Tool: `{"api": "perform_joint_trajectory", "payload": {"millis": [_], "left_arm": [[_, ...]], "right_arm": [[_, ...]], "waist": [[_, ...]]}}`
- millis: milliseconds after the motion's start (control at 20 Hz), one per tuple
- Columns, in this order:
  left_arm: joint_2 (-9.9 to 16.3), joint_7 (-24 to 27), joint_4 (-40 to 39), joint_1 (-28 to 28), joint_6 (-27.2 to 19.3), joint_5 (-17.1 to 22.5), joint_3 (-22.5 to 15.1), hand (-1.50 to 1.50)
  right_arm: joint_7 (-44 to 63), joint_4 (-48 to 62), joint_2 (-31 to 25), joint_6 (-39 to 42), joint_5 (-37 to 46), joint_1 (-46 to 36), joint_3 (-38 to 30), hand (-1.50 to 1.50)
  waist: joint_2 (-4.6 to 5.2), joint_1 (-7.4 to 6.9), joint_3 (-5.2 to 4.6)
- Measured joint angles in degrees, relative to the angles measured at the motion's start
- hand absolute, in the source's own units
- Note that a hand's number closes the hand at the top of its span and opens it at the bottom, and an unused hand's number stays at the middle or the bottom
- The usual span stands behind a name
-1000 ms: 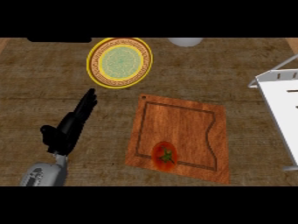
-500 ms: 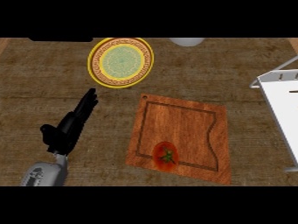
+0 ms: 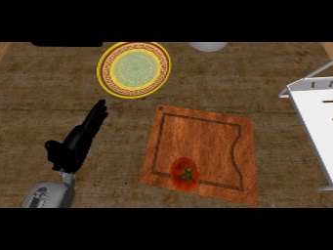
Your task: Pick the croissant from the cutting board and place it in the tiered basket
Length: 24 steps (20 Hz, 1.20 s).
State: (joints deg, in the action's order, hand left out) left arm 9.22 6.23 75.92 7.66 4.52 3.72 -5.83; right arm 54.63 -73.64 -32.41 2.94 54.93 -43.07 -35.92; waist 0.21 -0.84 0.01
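1. Only one hand is on show, the left hand, low on the left side of the head view; its grey forearm comes up from the lower edge, and the black fingers run straight out, up and slightly right, along the counter; the thumb juts out to the left; it is open and holds nothing.

2. Just right of that hand, apart from it, lies the wooden cutting board, turned at a slight angle, with a dark groove traced inside its edge.

3. On the board's near part, right of the hand's wrist, sits a red tomato with a green stalk; it is the only thing on the board; no croissant shows there or anywhere else in view.

4. Ahead of the fingertips, slightly to the right and not touching them, is a round plate with a yellow patterned rim and a pale green centre.

5. Far over to the right of the hand, beyond the board, stands the white tiered basket with its grey wire frame, cut by the right edge; the shelf in view carries dark slots and nothing else that I can make out.

6. At the top edge, right of the plate, a pale rounded object peeks in; what it is cannot be told.

7. The right hand is nowhere in view.
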Motion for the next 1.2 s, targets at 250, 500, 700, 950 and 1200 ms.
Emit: {"api": "perform_joint_trajectory", "payload": {"millis": [250, 500, 700, 950, 1200], "left_arm": [[-1.0, -0.4, 1.2, -1.0, -0.5, -0.7, -0.5, 0.0], [-0.6, -1.5, 2.5, -1.1, -0.2, -0.5, -0.2, 0.0], [-0.8, -1.4, 2.5, -1.1, -0.1, -0.5, 0.1, 0.0], [-1.1, -1.2, 1.3, -0.6, -0.4, -1.0, 0.6, 0.0], [-1.3, -1.1, 2.2, -1.9, -0.8, -1.4, 0.4, 0.0]], "right_arm": [[-0.6, 5.3, 0.9, -5.0, -3.0, -3.0, -1.1, 1.5], [3.3, 8.1, 3.0, -8.8, -7.0, -7.0, -6.4, -1.5], [3.0, 9.1, 4.1, -13.1, -9.8, -8.0, -9.0, -1.5], [2.9, 6.1, 3.1, -17.7, -8.5, -6.6, -9.3, -1.5], [4.1, -0.7, 1.3, -20.9, 0.6, -2.6, -8.9, -1.5]], "waist": [[-0.07, 0.13, 0.02], [-0.13, 0.04, 0.01], [-0.12, 0.22, 0.01], [-0.18, 0.62, -0.01], [-0.35, 1.18, -0.25]]}}
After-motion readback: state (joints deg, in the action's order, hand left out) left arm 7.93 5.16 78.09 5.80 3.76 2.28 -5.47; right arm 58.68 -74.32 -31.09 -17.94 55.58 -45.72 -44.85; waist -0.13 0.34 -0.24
